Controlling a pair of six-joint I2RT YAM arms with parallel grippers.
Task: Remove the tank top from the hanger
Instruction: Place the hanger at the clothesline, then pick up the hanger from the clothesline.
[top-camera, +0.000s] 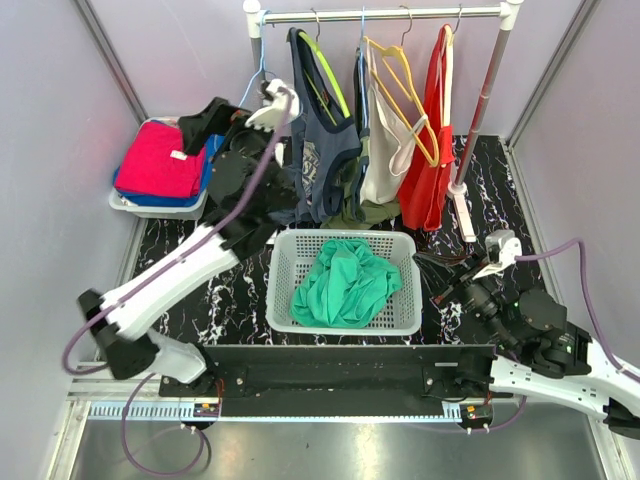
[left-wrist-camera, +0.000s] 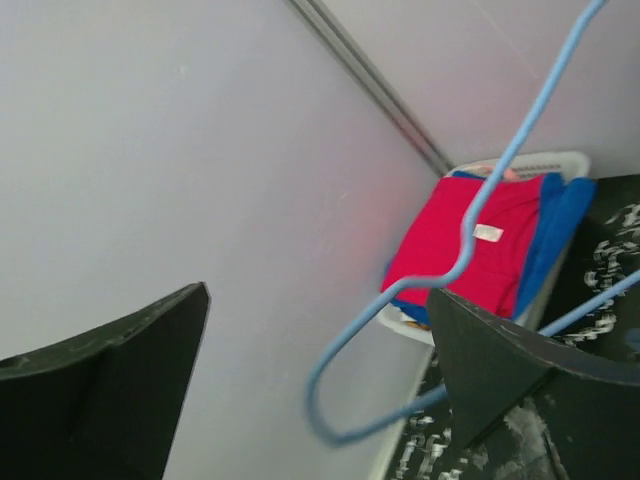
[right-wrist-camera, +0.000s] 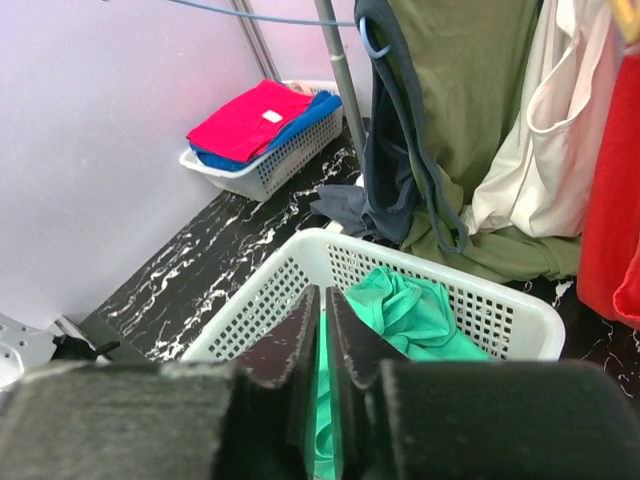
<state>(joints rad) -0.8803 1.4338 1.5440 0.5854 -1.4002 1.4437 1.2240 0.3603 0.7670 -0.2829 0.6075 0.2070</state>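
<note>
The left gripper (left-wrist-camera: 318, 295), raised by the left end of the rack (top-camera: 380, 14), stands wide open. The wire of the bare blue hanger (left-wrist-camera: 466, 238) passes between its fingers without touching them. The green tank top (top-camera: 345, 285) lies crumpled in the white basket (top-camera: 340, 238) at centre, well below and to that gripper's right, with no clear long axis. The right gripper (right-wrist-camera: 322, 300), low on the right, is nearer: the garment lies just ahead and below it. Its jaws are almost closed on nothing.

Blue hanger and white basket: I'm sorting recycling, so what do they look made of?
Blue hanger: thin, smooth, glossy bent rod, probably coated wire, possibly plastic. Basket: white, matte, moulded grid of holes, likely plastic.
</note>
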